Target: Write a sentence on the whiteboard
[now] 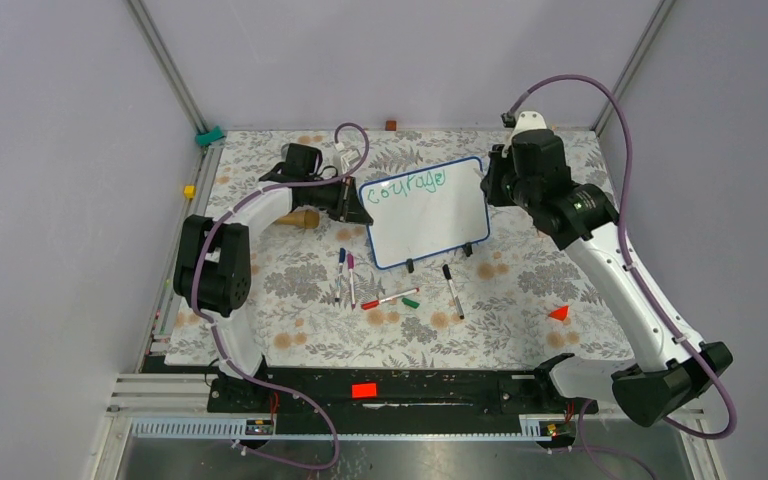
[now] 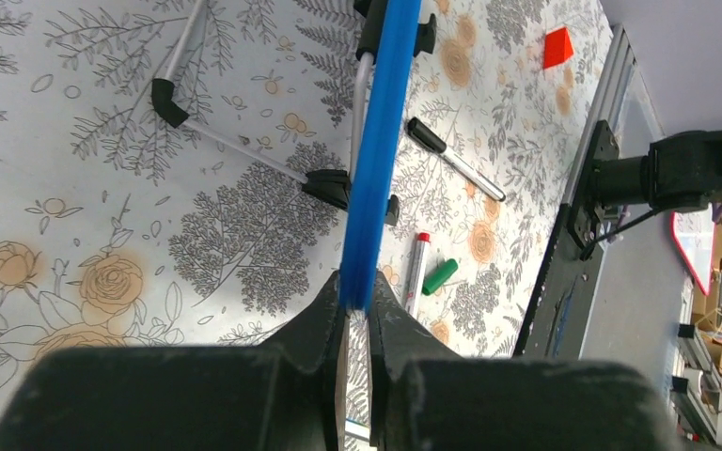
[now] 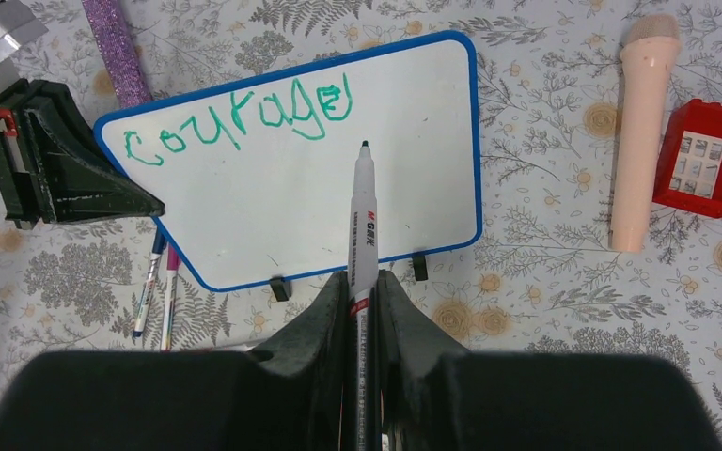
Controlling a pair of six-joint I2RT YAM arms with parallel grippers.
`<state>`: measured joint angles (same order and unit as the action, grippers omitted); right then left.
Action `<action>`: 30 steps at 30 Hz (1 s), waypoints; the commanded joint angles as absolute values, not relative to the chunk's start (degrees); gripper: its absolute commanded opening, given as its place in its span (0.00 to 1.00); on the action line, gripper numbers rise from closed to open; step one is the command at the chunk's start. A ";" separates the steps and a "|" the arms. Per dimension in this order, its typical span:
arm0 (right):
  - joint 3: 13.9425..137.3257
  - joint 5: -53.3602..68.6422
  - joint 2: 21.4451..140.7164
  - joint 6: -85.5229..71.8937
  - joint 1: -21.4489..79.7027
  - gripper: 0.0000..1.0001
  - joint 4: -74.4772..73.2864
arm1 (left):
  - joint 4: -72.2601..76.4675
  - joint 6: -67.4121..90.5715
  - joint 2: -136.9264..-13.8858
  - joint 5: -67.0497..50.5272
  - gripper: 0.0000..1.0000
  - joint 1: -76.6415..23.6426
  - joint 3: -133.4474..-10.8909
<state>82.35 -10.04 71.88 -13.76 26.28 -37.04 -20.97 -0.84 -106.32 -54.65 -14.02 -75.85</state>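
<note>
Risk of a skidding whiteboard (image 1: 425, 212).
The left tool (image 2: 357, 310) pinches its blue edge above the table (image 1: 520, 300); the right tool (image 3: 362, 282) grips a marker (image 3: 364, 207) below the sentence (image 3: 235, 122); a hard press could twist it, smearing letters.

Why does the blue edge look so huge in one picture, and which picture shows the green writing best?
Left wrist view: the camera sits right against the whiteboard, so its blue edge fills a thick stripe, and the left gripper clamped on it is a dark, soft blob. Right wrist view: the green word is sharp and big. Top view: the same word is tiny but readable.
</note>
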 commanded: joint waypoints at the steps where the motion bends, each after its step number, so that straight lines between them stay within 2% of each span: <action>1: 85.68 -11.33 72.20 -14.57 25.77 0.00 -37.29 | -27.75 -6.94 -106.09 -59.86 0.00 -14.41 -75.68; 8: 91.80 -13.37 77.98 -18.97 23.10 0.00 -38.91 | -29.18 -8.74 -102.01 -60.50 0.00 -14.36 -72.89; 14: 102.24 -9.66 89.18 -22.62 18.10 0.00 -43.29 | -29.75 -8.38 -102.40 -58.57 0.01 -14.47 -73.67; 16: 103.30 -5.03 92.13 -26.71 14.82 0.00 -43.60 | -29.24 -7.28 -102.18 -56.82 0.14 -14.52 -73.84; 18: 103.32 1.11 95.12 -32.04 11.59 0.00 -42.36 | -28.57 -5.74 -101.85 -54.19 0.35 -14.46 -74.19; 21: 106.93 7.65 101.50 -35.60 9.10 0.00 -40.04 | -25.86 -2.43 -101.35 -52.54 0.57 -14.45 -73.81; 26: 117.61 13.98 112.97 -39.16 7.64 0.00 -39.62 | -20.22 3.22 -98.09 -49.37 0.61 -14.45 -69.75; 30: 121.08 19.93 119.78 -42.13 6.26 0.00 -35.18 | -18.44 4.99 -94.71 -47.62 0.60 -14.47 -65.42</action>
